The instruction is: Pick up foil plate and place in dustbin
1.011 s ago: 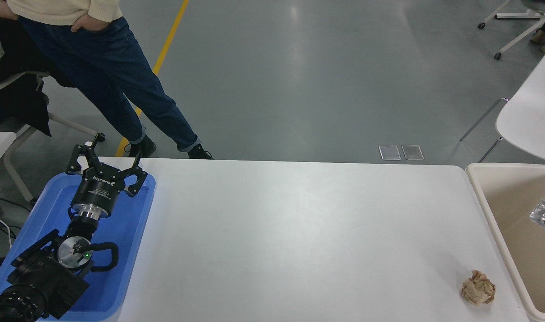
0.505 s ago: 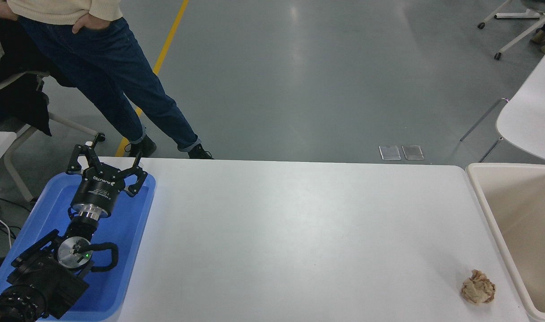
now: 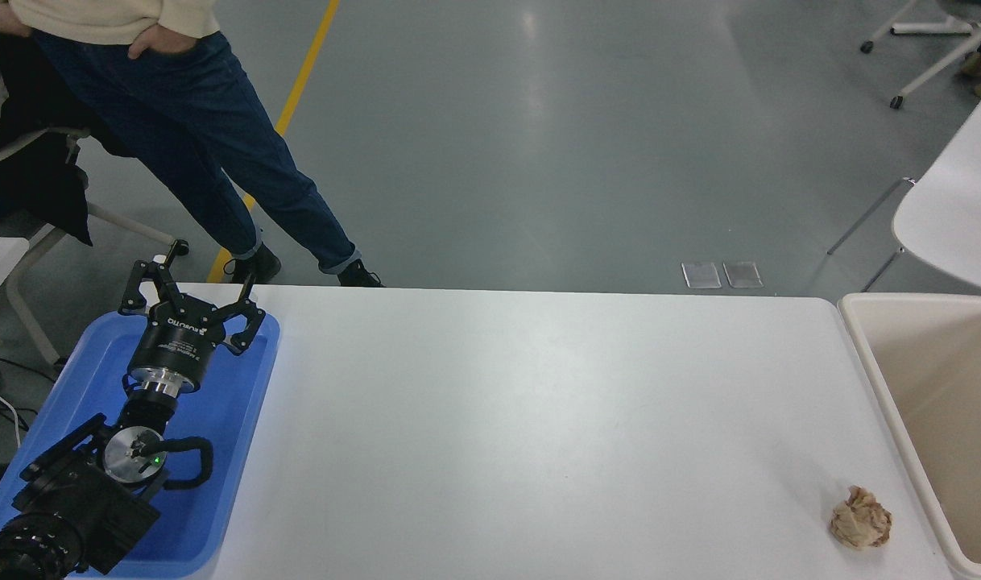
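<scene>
The foil plate cannot be seen anywhere: it is not on the white surface (image 3: 539, 435), and the part of the dustbin (image 3: 865, 358) that shows, at the far right edge, presents only bare cream walls and floor. Much of the bin runs off the right edge, so the plate may lie inside it out of view; judged from this, the drop is likely done. The right arm is out of view, so nothing can be said of its gripper. The left gripper (image 3: 191, 288) hangs over the far end of the blue tray (image 3: 241, 451) at the left, fingers spread apart and grasping nothing, parked there so that it stays clear of the working side. A crumpled paper ball (image 3: 861, 518) sits on the near right of the surface, just beside the bin's rim but not touching it, and is no part of this task. A person (image 3: 184, 121) stands beyond the far left corner, away from the bin.
</scene>
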Robot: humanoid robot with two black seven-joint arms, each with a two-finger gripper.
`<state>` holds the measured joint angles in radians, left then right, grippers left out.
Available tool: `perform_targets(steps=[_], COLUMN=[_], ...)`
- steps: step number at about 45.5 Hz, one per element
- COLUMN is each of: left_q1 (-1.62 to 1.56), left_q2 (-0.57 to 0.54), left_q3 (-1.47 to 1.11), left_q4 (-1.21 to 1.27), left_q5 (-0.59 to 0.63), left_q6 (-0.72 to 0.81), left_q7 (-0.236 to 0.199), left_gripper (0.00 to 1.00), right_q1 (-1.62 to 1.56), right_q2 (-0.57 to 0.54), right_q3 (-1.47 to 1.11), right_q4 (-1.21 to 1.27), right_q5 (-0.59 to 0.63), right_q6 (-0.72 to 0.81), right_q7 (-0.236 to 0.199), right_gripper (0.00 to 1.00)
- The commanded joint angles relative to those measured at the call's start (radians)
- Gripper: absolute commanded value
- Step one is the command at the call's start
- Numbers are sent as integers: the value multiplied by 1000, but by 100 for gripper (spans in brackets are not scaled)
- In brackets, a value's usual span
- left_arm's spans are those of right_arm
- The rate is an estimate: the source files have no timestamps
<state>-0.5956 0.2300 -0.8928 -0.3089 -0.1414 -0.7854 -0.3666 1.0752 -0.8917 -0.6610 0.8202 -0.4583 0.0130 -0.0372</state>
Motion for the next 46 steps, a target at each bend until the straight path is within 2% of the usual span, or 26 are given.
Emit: perform_targets(steps=[1,9,17,23,31,46], left_q1=[-1,-1,-1,-1,-1,0], left_q2=[0,0,-1,-1,0,0], left_q3=[0,0,0,0,0,0], left_q4=[-1,-1,-1,-1,-1,1], left_q5=[2,2,2,2,2,2], left_q6=[0,0,0,0,0,0], left_q7=[2,2,2,2,2,2], left_gripper=[100,100,100,100,100,100], right_q1=[339,575,779,899,1025,1180], right_q2=[-42,34,212,273,375,453], right_q3=[-281,-475,-621,-621,-605,-502], right_q4=[319,416,424,424,424,422], right_q5=[-23,-22,-20,-19,-6,6], right_q6=[70,246,556,772,772,772], right_q7=[0,0,0,0,0,3], right_gripper=[100,100,100,100,100,100])
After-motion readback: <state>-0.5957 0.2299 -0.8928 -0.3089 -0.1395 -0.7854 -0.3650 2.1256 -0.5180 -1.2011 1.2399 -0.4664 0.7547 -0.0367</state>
